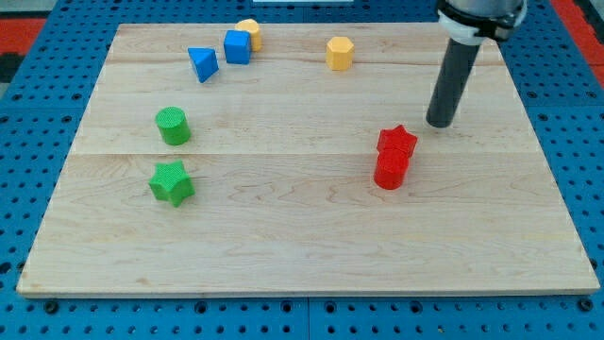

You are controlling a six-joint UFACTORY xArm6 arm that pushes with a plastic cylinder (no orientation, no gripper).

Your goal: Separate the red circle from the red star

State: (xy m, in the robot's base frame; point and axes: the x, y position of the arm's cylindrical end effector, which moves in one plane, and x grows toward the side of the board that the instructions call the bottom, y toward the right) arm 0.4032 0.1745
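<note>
The red star (397,142) and the red circle (390,170) sit touching each other right of the board's middle, the star toward the view's top and the circle just below it. My tip (439,124) rests on the board a short way up and to the right of the red star, apart from it.
A green circle (173,126) and a green star (171,182) lie at the left. A blue triangle (203,63), a blue cube (237,46) and a yellow block (250,32) cluster at the top. A yellow hexagon (340,53) lies at top centre. The wooden board (302,246) has edges all round.
</note>
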